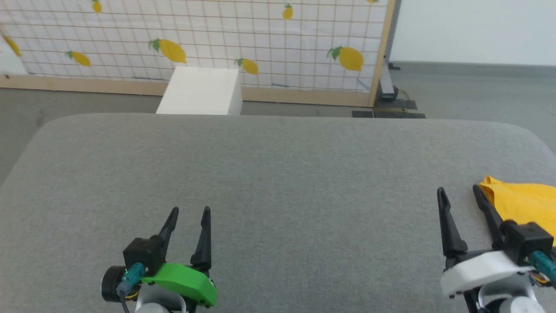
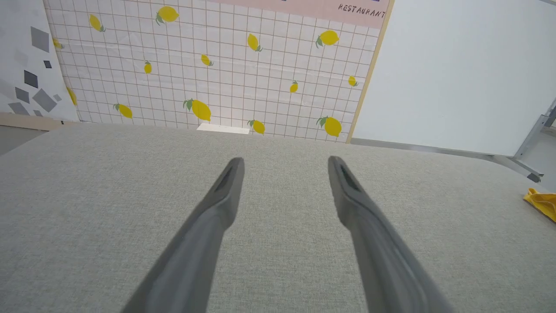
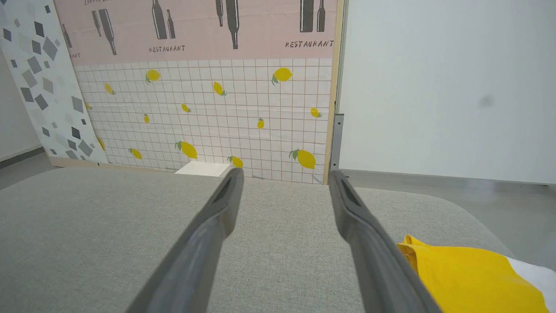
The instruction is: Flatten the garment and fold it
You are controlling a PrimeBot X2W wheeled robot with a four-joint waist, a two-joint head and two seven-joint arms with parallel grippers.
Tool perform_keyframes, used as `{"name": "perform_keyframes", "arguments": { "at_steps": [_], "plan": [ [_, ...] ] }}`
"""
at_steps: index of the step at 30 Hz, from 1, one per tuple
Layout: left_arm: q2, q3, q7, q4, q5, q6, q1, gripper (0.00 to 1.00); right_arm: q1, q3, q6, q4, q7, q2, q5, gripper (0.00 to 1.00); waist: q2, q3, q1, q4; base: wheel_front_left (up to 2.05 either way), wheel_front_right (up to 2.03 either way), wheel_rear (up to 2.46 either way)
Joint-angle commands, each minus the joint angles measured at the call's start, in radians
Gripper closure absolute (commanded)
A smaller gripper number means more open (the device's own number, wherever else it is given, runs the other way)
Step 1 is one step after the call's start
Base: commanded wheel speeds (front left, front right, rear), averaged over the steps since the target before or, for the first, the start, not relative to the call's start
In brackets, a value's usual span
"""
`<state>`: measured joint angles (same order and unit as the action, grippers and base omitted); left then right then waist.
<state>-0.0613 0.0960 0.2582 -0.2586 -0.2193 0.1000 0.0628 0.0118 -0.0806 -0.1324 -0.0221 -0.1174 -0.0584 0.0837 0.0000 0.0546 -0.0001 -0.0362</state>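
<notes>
Where it lay at the right edge of the table (image 1: 278, 174), just beside the outer finger of the right gripper (image 1: 458, 189) and partly cut off by the frame, the garment (image 1: 521, 202) was entered as one item: bright yellow cotton, matt and bunched, with a rolled corner raised toward the far side. A white patch (image 3: 533, 270) showed on it at the edge of the right wrist view. Handling, as judged: light, limp, no stiffness; likelier to drag and cling on the woven cover than to slide; not fragile; would sag and double over itself if lifted by one point. Hold, as judged: pinch the raised corner or a hem nearest the right gripper, taking thin layers only, then a second point with the other arm to spread it. Right gripper: two long dark tapered fingers on a white mount, spread wide, nothing between them, tips over bare cover. Left gripper (image 1: 190, 209): same fingers on a green mount, likewise spread and empty, well apart from the garment, which showed as a small yellow scrap at the far right of the left wrist view. Table: grey woven fabric, fine grain, flat, rounded corners. Beyond it stood a white box (image 1: 202, 89), plain and squared, and a wall (image 1: 217, 34) of white grid panel with lemon pictures, wood-framed, on a grey floor (image 1: 456, 91).
</notes>
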Motion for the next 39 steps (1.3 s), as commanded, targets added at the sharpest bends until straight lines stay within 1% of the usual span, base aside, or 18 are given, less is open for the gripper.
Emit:
{"name": "perform_keyframes", "arguments": {
  "at_steps": [1, 3, 9, 12, 13, 25, 39],
  "plan": [
    [0.004, 0.005, 0.004, -0.003, 0.006, 0.003, -0.015, 0.0, 0.022, -0.002, 0.002, 0.007, -0.009, 0.004, -0.004, 0.0, 0.0, 0.015, 0.0001, -0.021, 0.0, 0.0, 0.0],
    [0.005, 0.009, 0.004, -0.003, 0.006, 0.004, -0.018, 0.0, 0.038, -0.005, 0.002, 0.007, -0.015, 0.007, -0.003, 0.0, 0.0, 0.015, 0.0001, -0.025, 0.0, 0.0, 0.0],
    [0.006, 0.009, 0.004, -0.002, 0.002, 0.001, -0.033, 0.0, 0.068, -0.005, 0.002, -0.021, -0.042, 0.008, 0.05, 0.0, 0.0, 0.009, 0.0001, -0.023, 0.0, 0.0, 0.0],
    [0.007, 0.008, 0.004, -0.002, 0.0, 0.001, -0.034, 0.0, 0.069, -0.002, 0.002, -0.028, -0.043, 0.008, 0.054, 0.0, 0.0, 0.006, 0.0001, -0.019, 0.0, 0.0, 0.0],
    [0.003, 0.01, 0.0, -0.002, 0.0, 0.0, -0.021, 1.0, 0.056, -0.003, 0.0, -0.026, -0.034, 0.006, 0.05, 1.0, 0.0, 0.006, 0.0001, -0.019, 0.0, 0.0, 0.0],
    [0.003, 0.011, -0.004, 0.0, 0.001, -0.001, -0.021, 1.0, 0.055, -0.004, 0.0, -0.026, -0.031, 0.005, 0.048, 1.0, 0.0, 0.005, 0.0001, -0.018, 0.0, 0.0, 0.0],
    [0.004, -0.007, -0.046, 0.043, 0.038, -0.017, -0.028, 1.0, 0.044, 0.01, 0.0, -0.018, -0.006, 0.006, 0.026, 1.0, 0.0, -0.005, 0.0001, -0.009, 0.0, 0.0, 0.0]
  ]
}}
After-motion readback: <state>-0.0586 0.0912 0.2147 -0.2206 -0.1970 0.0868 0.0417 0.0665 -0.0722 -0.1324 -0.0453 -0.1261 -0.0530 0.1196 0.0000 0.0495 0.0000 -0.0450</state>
